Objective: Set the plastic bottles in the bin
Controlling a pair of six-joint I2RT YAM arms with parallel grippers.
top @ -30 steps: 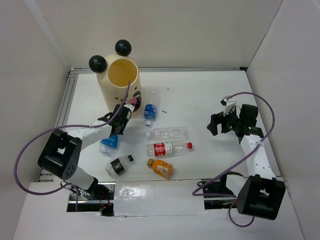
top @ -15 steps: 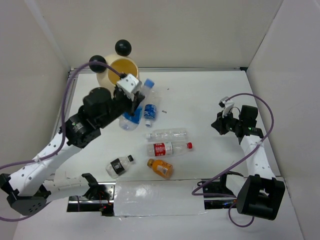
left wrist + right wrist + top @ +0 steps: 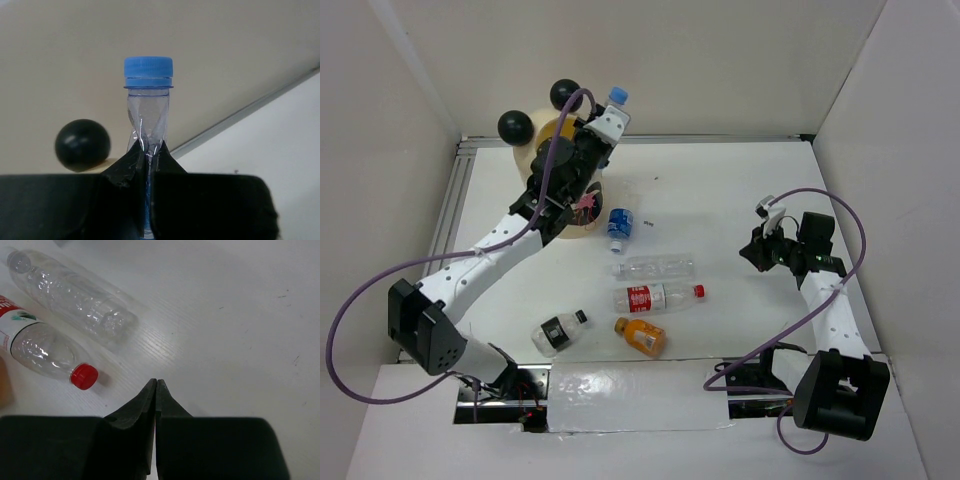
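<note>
left arm stretched up over the bin at the back left of the table. left gripper clamped on a blue-capped bottle, fingers pinching the clear plastic just below the neck so it is creased. seen from above, the bottle is held in the air at the bin's rim, with the cap pointing towards the back wall past the right side of the opening. one black ball ear sits low and left of the bottle in the left wrist view.

five bottles lie on the table:
- blue-label bottle, just right of the bin
- plain clear bottle, mid-table
- red-label bottle, just nearer than the clear one, red cap to the right
- black-label bottle, near left
- orange bottle, near centre

right gripper has its fingers pressed together, holding nothing. it hangs over bare table, well right of the bottles.
</note>
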